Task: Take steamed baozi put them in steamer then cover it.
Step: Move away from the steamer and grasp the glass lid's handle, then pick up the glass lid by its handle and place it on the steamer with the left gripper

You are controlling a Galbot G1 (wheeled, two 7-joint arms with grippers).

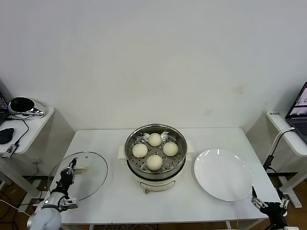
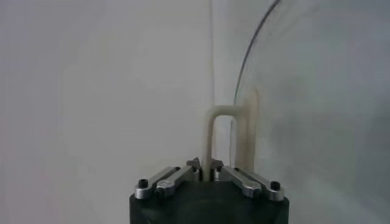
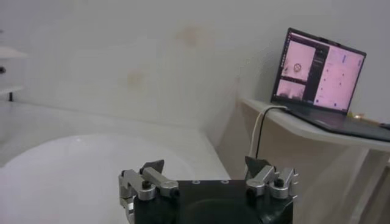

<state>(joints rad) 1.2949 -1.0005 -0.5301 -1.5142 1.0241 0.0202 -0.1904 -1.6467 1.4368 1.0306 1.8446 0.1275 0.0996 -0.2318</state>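
Four cream-white baozi [image 1: 154, 162] sit on the perforated tray inside the shiny steamer [image 1: 135, 165] at the table's middle. The clear glass cover [image 1: 91, 178] lies flat on the table's left part. My left gripper [image 1: 72, 166] is at the cover's middle, shut on the cover's cream-white handle [image 2: 211, 141]; the cover's metal rim [image 2: 251, 50] curves past it. My right gripper [image 1: 268, 205] is open and empty, low at the table's front right corner beside the white plate [image 1: 223, 174]; it also shows in the right wrist view [image 3: 206, 171].
A side table with a black device [image 1: 21, 105] and cables stands at the left. A laptop [image 3: 321, 73] sits on a shelf at the right, its cable hanging down. The white plate's surface [image 3: 67, 176] fills the area before my right gripper.
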